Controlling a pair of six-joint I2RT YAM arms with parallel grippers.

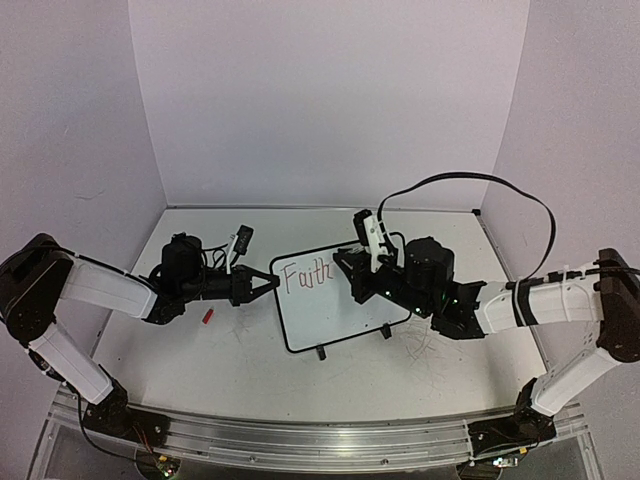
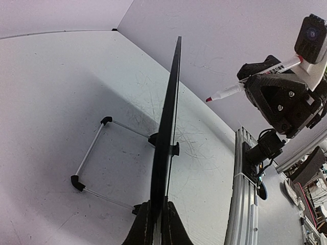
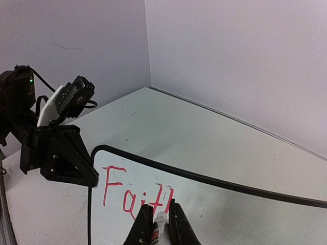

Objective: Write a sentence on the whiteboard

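Note:
The whiteboard stands tilted at the table's middle, with "Faith" in red on its upper left. My left gripper is shut on the board's left edge. In the left wrist view the board runs edge-on up from that gripper. My right gripper hovers over the writing, shut on a red-tipped marker. In the right wrist view the marker sits between the right gripper's jaws, its tip a little short of the whiteboard.
A small red piece, maybe a marker cap, lies on the table left of the board. The board's wire stand rests behind it. A black cable loops above the right arm. Walls close in the back and sides.

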